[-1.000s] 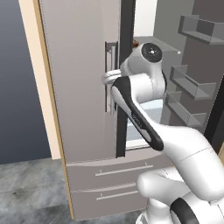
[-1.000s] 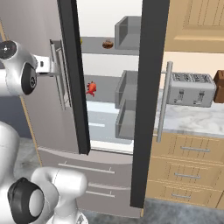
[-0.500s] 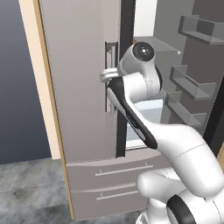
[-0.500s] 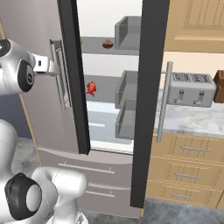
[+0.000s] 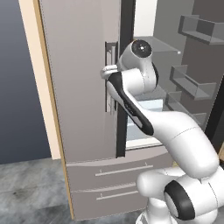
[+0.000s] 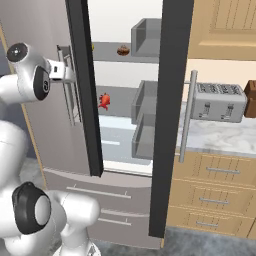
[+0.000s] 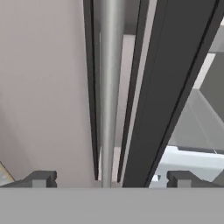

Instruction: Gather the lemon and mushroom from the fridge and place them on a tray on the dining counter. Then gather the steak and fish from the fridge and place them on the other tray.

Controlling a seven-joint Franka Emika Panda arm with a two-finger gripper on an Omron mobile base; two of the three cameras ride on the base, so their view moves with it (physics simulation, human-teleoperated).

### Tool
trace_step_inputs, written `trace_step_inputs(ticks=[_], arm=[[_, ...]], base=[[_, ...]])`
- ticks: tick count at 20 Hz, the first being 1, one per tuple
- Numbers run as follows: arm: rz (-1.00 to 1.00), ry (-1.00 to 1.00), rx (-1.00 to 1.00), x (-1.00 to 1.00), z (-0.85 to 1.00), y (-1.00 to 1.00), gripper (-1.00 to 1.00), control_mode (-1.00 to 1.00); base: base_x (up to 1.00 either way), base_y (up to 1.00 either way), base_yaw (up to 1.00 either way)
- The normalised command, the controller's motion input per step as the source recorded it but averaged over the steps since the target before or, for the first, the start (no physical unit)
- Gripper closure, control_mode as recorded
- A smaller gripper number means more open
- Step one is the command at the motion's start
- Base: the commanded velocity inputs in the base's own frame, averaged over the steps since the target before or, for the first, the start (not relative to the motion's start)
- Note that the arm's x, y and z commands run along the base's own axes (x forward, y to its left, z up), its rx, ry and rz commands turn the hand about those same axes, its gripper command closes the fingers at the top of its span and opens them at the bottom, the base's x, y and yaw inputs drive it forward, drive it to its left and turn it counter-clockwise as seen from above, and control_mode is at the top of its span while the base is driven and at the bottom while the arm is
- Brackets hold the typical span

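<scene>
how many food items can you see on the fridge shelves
3: a small brown round item and a sliver of a yellow item on the grey upper shelf, a red item on the shelf below. The black door edge may hide more.

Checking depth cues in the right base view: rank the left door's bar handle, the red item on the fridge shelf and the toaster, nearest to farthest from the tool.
1. Left door's bar handle: right at the open tool.
2. Red item: inside the fridge, on the middle shelf, right of the tool.
3. Toaster: far right, on the counter past the open right door.
</scene>
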Motion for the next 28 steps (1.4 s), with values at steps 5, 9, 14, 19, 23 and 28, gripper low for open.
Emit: trace_step_inputs(ticks=[5,9,14,19,23,28], arm=[[0.0,0.02,0.0,0.44,-0.02,0.1,-1.0,-1.0],[0.0,0.04,0.0,0.4,-0.03,0.02,-1.0,-1.0],[0.0,0.03,0.0,0.4,-0.09,0.0,-1.0,-1.0],[0.0,0.02,0.0,0.39,-0.13,0.02,-1.0,-1.0],[0.0,0.0,0.0,0.36,-0.16,0.04,-1.0,-1.0],[0.0,0.0,0.0,0.37,-0.19,0.09,-1.0,-1.0]], base=[[0.0,0.0,0.0],[0.0,0.0,0.0],[0.0,0.0,0.0],[0.0,0.0,0.0],[0.0,0.0,0.0],[0.0,0.0,0.0]])
